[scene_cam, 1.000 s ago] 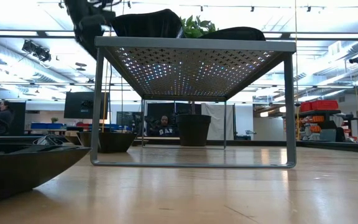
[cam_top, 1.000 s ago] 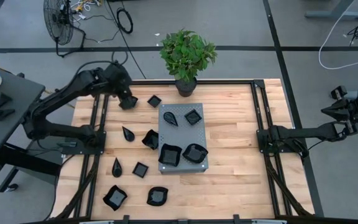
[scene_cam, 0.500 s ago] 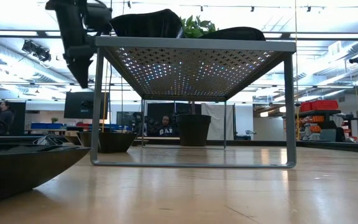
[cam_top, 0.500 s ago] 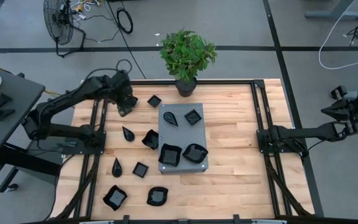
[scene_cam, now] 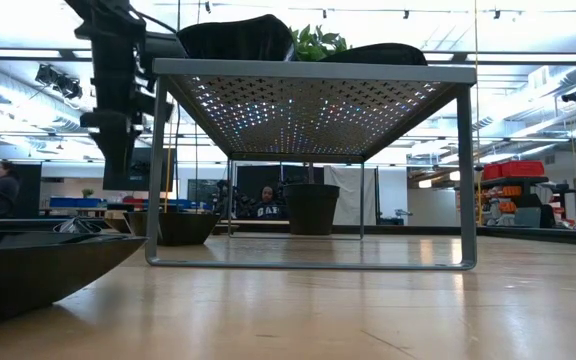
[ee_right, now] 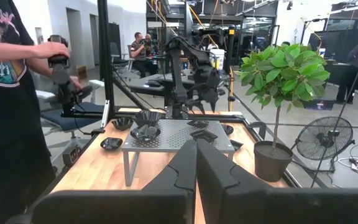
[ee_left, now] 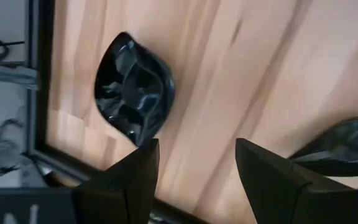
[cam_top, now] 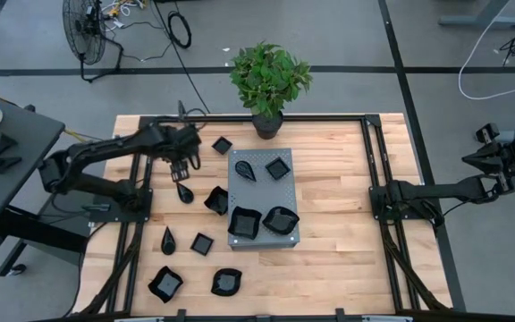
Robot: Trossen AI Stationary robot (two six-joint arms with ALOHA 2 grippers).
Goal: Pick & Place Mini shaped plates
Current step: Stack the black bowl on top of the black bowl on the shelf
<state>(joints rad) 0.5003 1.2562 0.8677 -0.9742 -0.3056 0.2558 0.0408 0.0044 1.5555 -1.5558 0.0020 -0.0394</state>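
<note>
Several mini shaped plates, small and glossy black, lie on the wooden table (cam_top: 329, 268) and on the grey perforated stand (cam_top: 262, 195). A teardrop plate (cam_top: 184, 191) lies flat to the left of the stand. My left gripper (cam_top: 182, 170) hangs open just above and beyond that plate, pointing steeply down. In the left wrist view the plate (ee_left: 134, 99) lies at the right edge, with nothing between the fingers. A wavy plate (ee_left: 337, 149) lies beside it. My right gripper (cam_top: 472, 159) waits shut and level past the table's right edge, shown shut in its own view (ee_right: 196, 168).
A potted plant (cam_top: 269, 80) stands at the table's far edge. The stand carries several plates, among them a teardrop (cam_top: 249, 168) and a square one (cam_top: 277, 167). A square plate (cam_top: 223, 144) lies beyond the left gripper. More plates (cam_top: 164, 283) lie near left. A person (ee_right: 11, 99) stands beside the table.
My left gripper has come down from high over the table's far left and moved toward the near edge, toward the teardrop plate. It has rolled and tipped further downward. Its fingers have stayed open. No plate has moved.
</note>
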